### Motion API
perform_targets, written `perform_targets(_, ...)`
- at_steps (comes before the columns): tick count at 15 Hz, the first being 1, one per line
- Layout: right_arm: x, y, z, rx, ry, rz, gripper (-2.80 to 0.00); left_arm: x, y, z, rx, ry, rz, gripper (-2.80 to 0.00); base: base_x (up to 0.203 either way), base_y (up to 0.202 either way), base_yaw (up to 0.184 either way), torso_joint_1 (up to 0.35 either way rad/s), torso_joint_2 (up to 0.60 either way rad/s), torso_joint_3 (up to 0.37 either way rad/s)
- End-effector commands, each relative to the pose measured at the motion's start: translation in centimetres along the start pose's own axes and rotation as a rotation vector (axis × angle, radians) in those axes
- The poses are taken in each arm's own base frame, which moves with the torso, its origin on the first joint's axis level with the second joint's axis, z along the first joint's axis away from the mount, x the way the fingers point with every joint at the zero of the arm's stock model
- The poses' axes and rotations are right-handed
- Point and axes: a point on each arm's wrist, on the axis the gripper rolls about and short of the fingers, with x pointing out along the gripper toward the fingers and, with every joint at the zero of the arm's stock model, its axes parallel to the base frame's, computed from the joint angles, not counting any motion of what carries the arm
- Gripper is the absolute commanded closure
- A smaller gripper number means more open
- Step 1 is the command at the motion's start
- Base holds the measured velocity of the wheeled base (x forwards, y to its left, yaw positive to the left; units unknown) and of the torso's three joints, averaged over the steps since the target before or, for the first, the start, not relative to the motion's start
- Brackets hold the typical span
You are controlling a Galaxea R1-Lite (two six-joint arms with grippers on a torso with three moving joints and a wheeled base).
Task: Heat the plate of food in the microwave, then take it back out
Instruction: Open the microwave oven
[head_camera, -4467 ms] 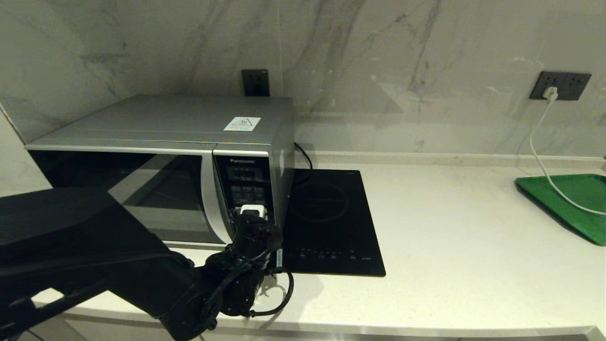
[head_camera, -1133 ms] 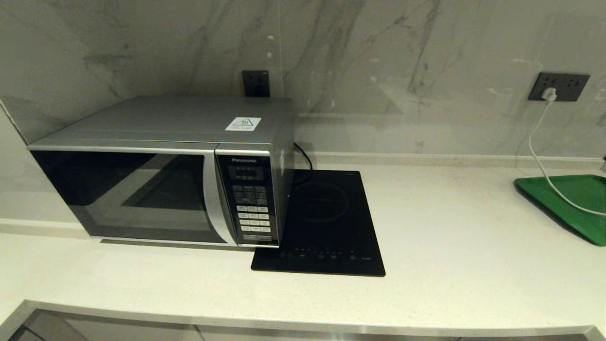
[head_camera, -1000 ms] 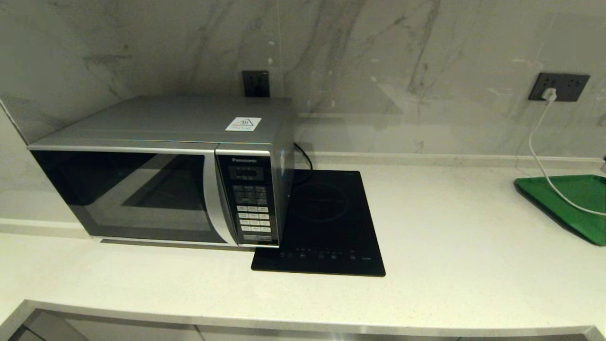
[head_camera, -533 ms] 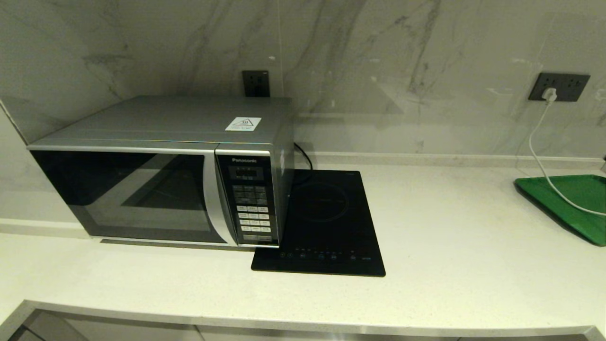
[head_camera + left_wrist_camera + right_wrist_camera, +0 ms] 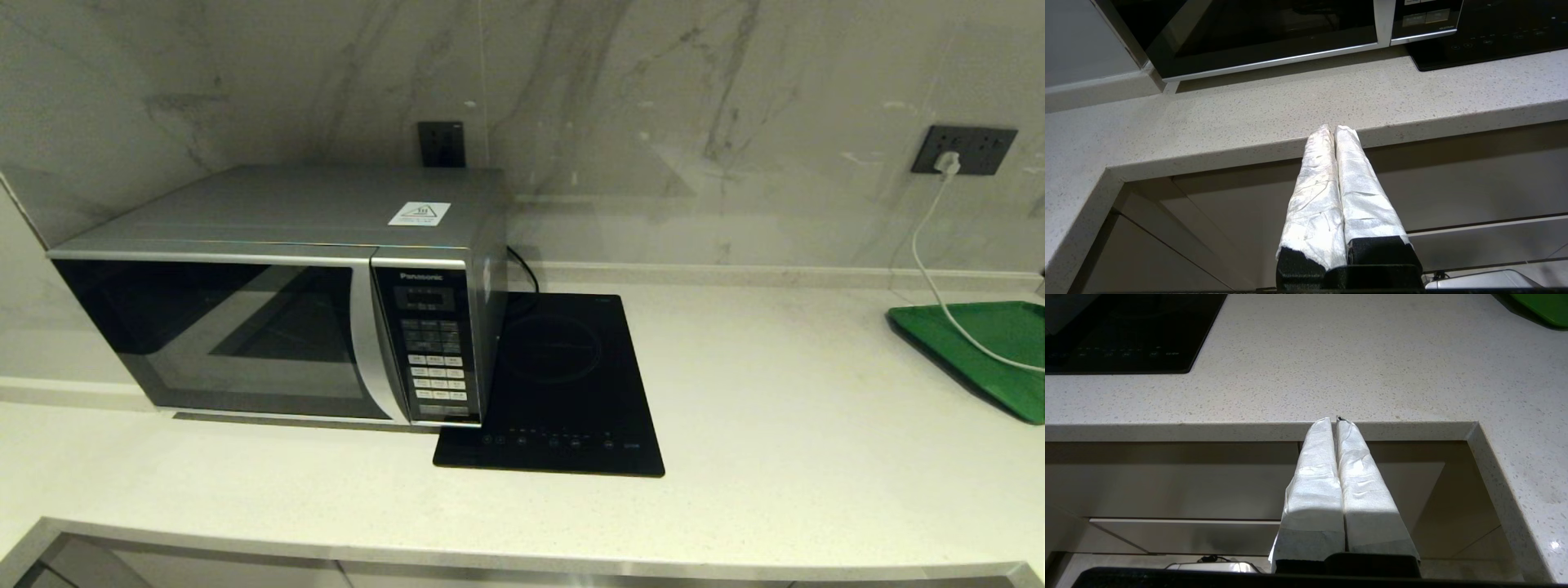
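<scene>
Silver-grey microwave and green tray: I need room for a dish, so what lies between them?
In the head view, the flat black induction hob sits beside the silver-grey microwave; from it to the green rectangular tray is bare pale countertop.

Microwave (image 5: 277,286) on bench (image 5: 775,425), far left, back to wall. Hob (image 5: 563,384) touching its right side, front edge nearer bench lip. Tray (image 5: 992,351) far right, cable (image 5: 939,269) from wall socket (image 5: 965,149) draped over it.

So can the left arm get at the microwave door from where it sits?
Probably yes. The left gripper, shut and empty, sits low in front of the counter edge, and only bare counter lies between it and the closed microwave door.
</scene>
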Motion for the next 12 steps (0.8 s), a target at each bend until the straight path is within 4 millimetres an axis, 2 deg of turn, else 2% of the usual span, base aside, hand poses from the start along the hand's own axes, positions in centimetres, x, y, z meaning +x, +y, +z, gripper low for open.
perform_targets(1, 0.0, 0.0, -0.01, 0.0, 0.002, 0.0, 0.0, 0.0, 0.01, 0.05, -0.017, 0.011, 0.011, 0.0, 0.0, 0.0, 0.0, 0.0, 0.0, 0.0)
perform_targets(12, 0.0, 0.0, -0.01, 0.0, 0.002, 0.0, 0.0, -0.04, -0.01, 0.05, -0.001, -0.002, 0.004, 0.0, 0.0, 0.0, 0.0, 0.0, 0.0, 0.0)
